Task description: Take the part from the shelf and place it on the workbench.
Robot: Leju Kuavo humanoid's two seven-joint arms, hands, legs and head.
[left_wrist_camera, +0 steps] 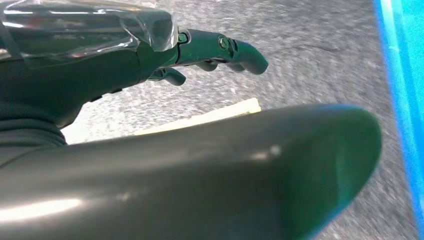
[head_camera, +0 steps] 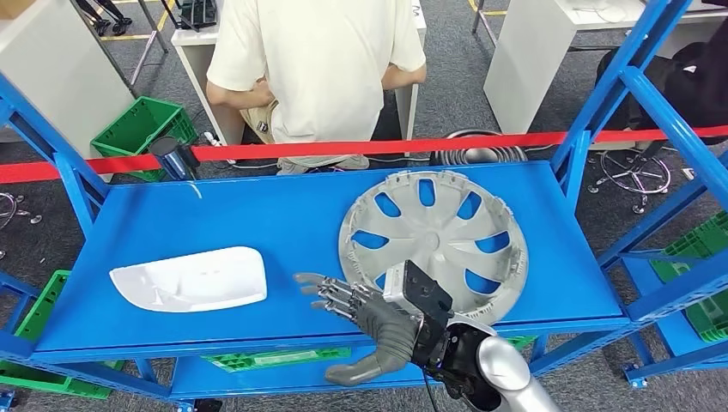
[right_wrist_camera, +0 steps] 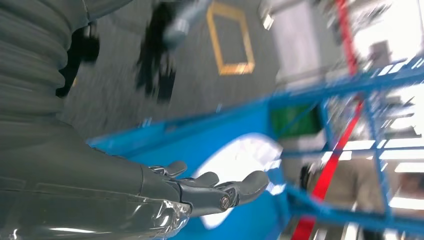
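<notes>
silver plastic, the hubcap (head_camera: 433,243) lies flat on the blue shelf (head_camera: 257,215), to the right of a white cover (head_camera: 191,279). likely light, stiff, slick; the slotted rim looks best for a hold. right hand (head_camera: 365,313) hovers beside it, fingers spread, empty. left hand (left_wrist_camera: 200,55) hangs empty, fingers loosely apart. no readable writing.

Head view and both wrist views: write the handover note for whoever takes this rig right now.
Right hand: open, fingers spread, over the shelf's front edge between the white part and the silver wheel cover; it holds nothing.
Left hand: hangs over grey floor, holds nothing.
Both parts lie on the blue shelf, untouched.
Done: nothing picked.
Left: grasp a part, carry it to the workbench.
A person sits behind the red tape.
</notes>
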